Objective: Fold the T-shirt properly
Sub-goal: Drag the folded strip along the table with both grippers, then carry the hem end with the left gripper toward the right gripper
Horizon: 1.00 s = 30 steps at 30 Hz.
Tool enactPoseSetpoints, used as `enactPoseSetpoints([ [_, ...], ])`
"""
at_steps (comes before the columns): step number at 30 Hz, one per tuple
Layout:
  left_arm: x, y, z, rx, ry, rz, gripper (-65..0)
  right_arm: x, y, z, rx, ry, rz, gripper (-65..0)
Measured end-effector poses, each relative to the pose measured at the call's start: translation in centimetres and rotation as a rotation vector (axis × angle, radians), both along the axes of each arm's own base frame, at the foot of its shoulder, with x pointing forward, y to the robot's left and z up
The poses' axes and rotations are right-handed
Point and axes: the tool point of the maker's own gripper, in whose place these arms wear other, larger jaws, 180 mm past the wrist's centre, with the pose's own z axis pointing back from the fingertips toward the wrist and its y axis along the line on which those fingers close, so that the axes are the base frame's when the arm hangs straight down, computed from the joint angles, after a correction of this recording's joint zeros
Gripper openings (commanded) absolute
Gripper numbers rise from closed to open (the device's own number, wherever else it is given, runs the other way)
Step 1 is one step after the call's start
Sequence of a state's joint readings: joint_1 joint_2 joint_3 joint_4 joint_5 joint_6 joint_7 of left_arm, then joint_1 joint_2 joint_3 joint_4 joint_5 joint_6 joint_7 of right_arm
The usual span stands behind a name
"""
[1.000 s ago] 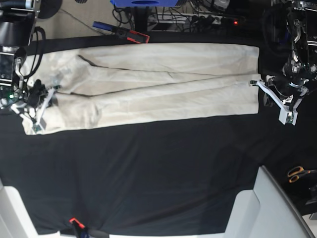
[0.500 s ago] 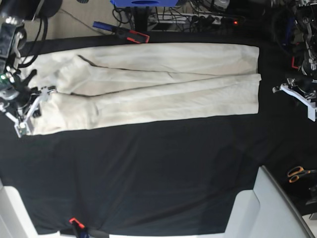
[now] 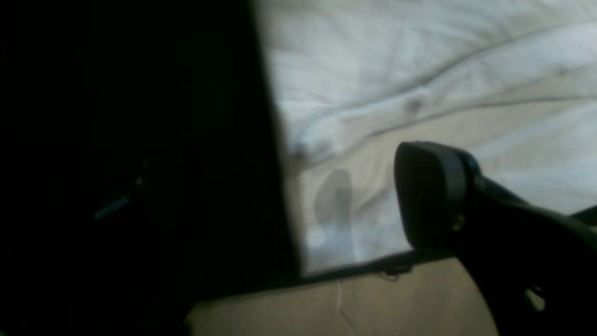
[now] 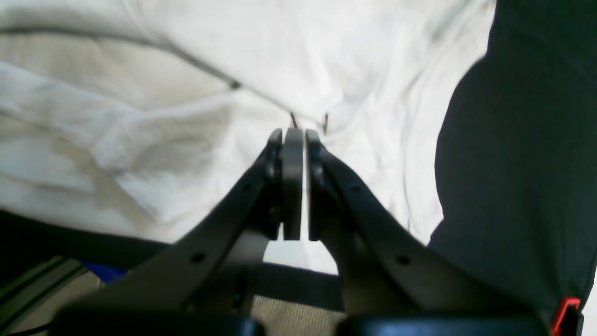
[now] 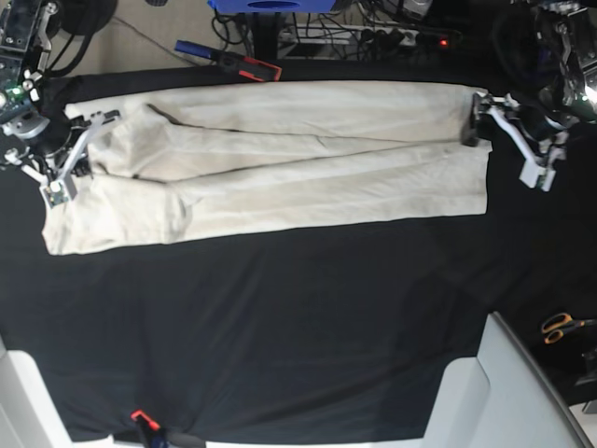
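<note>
the t-shirt (image 5: 280,163) lies flat on the black table cover (image 5: 298,336), in the upper half of the base view, folded lengthwise into a long narrow band. its long axis runs side to side across the table, with a slight tilt: the end on the view's left sits a little lower than the end on the right. the right end is a straight, nearly vertical edge; the left end is wider and more wrinkled, with a dark fold line near it. a long crease runs along the band's middle.

left gripper (image 5: 504,126): at the shirt's right end, near the upper corner, one finger over the cloth edge. jaws spread wide; in the left wrist view one dark fingertip (image 3: 431,193) hangs above the pale fabric, nothing between the fingers.

right gripper (image 5: 73,154): at the shirt's left end, over the wrinkled fabric. in the right wrist view the pads (image 4: 293,182) are pressed together with only a thin slit between them; no cloth visible in the slit.

orange-handled scissors (image 5: 562,326) lie well apart, at the right edge of the table.
</note>
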<state>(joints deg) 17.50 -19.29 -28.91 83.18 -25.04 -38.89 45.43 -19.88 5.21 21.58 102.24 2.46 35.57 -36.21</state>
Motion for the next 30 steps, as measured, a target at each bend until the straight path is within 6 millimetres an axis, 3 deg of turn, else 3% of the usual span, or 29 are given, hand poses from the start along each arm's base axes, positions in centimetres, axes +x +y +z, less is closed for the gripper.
enactPoseSetpoints([
  [3, 0.3, 0.4, -0.3, -0.047, -0.027, 0.066, -1.2, 0.2, 0.0, 0.2, -0.001, -0.009, 0.004, -63.6],
  [6, -0.6, 1.6, -1.1, -0.028, 0.016, 0.099, -1.2, 0.0, 0.0, 0.1, 0.0, -0.004, 0.004, -63.6],
  [15, -1.8, 1.3, -3.3, -0.077, 0.071, 0.139, -1.2, 0.0, 0.0, 0.0, 0.0, -0.002, 0.004, -63.8],
  [20, -0.1, 0.5, -3.4, -0.134, 0.028, 0.17, -1.2, 0.0, 0.0, 0.0, 0.001, -0.002, 0.004, -63.8],
  [24, 0.0, 0.6, -3.7, -0.148, 0.025, 0.181, -1.2, 0.0, 0.0, 0.0, 0.0, -0.001, 0.004, -63.8],
  [30, 1.1, -1.9, -4.2, -0.154, 0.031, 0.083, -1.3, 0.0, 0.0, 0.0, 0.001, -0.002, 0.004, -63.9],
])
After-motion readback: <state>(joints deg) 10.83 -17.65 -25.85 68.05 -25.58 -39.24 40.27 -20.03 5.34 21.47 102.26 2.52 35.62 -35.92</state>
